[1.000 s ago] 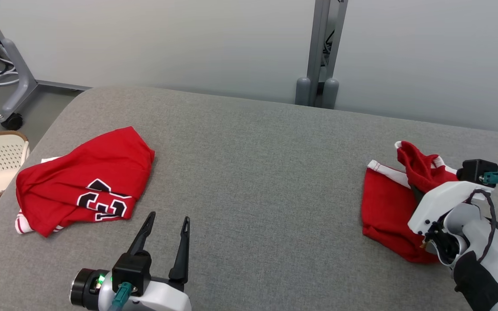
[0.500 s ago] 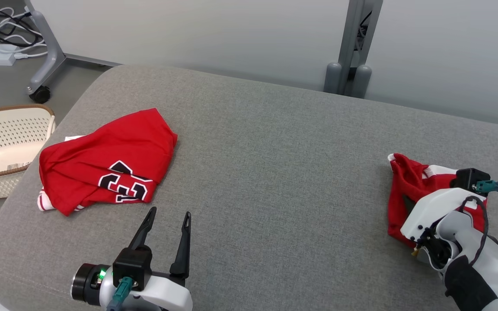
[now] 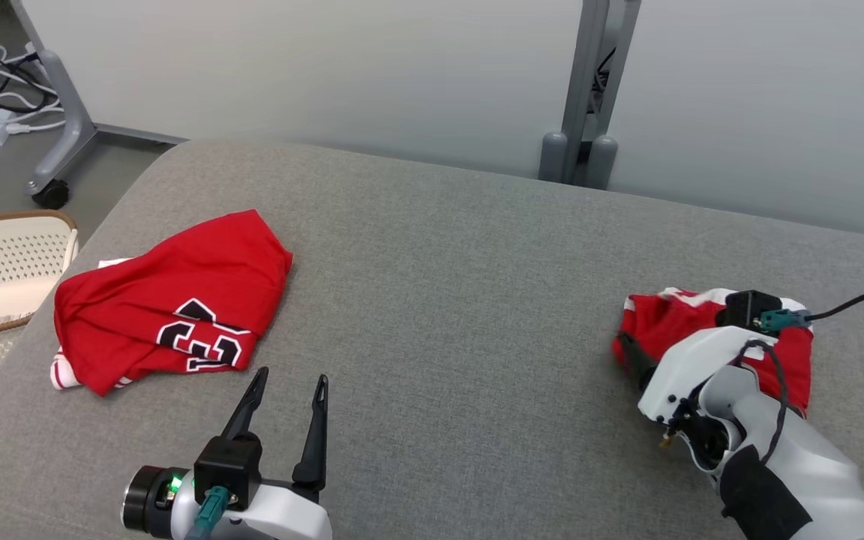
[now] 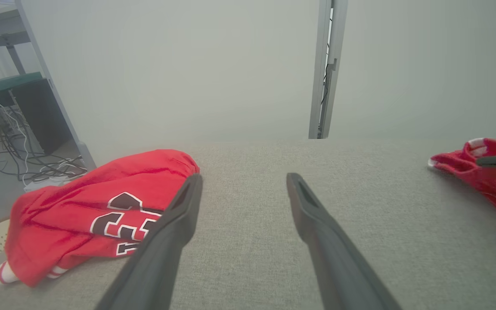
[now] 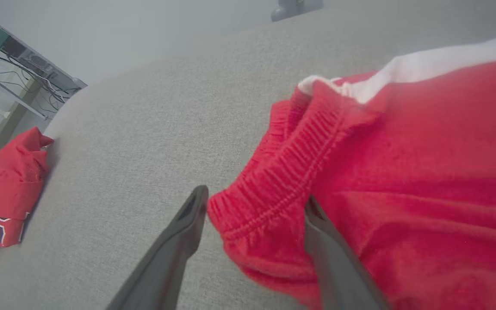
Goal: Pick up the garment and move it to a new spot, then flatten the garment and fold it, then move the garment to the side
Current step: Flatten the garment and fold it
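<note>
The red shorts (image 5: 403,172) lie bunched on the right side of the gray cushion (image 3: 439,300). The right gripper (image 5: 254,198) is open wide (the stretchy edge sits between its fingers). The left gripper (image 3: 291,376) is open too, near the red shirt (image 3: 177,300).

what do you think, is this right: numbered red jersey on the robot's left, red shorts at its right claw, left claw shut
Not quite: the left claw is open, spread wide, as the left wrist view shows. The numbered red jersey on the left and red shorts at the right claw are correct.
</note>
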Tool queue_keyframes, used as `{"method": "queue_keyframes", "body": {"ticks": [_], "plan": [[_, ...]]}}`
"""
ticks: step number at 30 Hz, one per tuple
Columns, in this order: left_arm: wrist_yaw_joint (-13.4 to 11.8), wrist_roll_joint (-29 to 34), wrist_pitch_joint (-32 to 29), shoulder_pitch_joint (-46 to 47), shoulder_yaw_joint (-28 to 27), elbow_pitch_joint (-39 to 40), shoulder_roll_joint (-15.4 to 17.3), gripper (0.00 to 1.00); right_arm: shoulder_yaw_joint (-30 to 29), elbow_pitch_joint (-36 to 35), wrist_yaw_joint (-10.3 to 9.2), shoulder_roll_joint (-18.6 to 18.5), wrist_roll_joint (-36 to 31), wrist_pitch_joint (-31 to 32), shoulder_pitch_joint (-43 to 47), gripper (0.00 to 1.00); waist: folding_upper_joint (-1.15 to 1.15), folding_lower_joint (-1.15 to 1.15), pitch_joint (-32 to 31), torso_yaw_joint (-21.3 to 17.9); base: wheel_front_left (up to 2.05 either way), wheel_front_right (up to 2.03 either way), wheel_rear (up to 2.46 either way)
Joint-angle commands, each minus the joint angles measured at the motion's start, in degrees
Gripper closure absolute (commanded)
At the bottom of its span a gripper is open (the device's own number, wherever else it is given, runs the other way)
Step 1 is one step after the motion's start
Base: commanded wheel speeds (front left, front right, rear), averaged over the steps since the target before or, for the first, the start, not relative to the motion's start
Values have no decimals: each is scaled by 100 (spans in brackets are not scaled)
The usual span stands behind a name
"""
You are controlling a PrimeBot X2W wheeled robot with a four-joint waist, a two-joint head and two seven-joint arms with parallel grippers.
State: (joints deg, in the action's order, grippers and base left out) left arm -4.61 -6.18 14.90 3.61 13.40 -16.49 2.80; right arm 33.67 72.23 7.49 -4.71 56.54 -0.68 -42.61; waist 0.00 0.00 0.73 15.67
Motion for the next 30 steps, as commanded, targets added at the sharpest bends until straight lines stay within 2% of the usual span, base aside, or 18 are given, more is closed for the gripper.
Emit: {"method": "queue_keyframes", "body": {"ticks": [1,6,11,18,21,23,26,30], "plan": [[-19,-22,20,-72,-25,3,19,0,57,-127,2,19,-32,-10,-9,0,0,0,-117,-144,0,0,0],[-22,-37,20,-103,-51,28,21,0,89,-381,2,50,16,-53,-86,0,0,0,-233,-299,0,0,0],[-45,-109,20,-184,-74,89,20,0,61,-740,2,-154,38,-255,-138,0,0,0,-374,-495,0,0,0],[-149,-337,19,-141,-128,450,21,0,61,-1413,2,-850,-427,-1303,97,0,0,0,-451,-758,0,0,0],[-211,-401,19,-106,-179,675,18,0,-177,-1839,2,-1178,-711,-1461,350,0,0,0,-452,-889,0,0,0],[-252,-419,20,-98,-197,801,18,0,-576,-2391,2,-1442,-1212,-1463,596,0,0,0,-441,-976,0,0,0],[-303,-413,20,-112,-207,963,21,0,-1400,-3292,2,-1441,-1938,-1456,1443,0,0,0,-435,-1084,0,0,0],[-418,-427,20,-165,-277,1189,20,0,-2556,-4512,2,-1081,-2889,-1457,2564,0,0,0,-419,-1190,0,0,0]]}}
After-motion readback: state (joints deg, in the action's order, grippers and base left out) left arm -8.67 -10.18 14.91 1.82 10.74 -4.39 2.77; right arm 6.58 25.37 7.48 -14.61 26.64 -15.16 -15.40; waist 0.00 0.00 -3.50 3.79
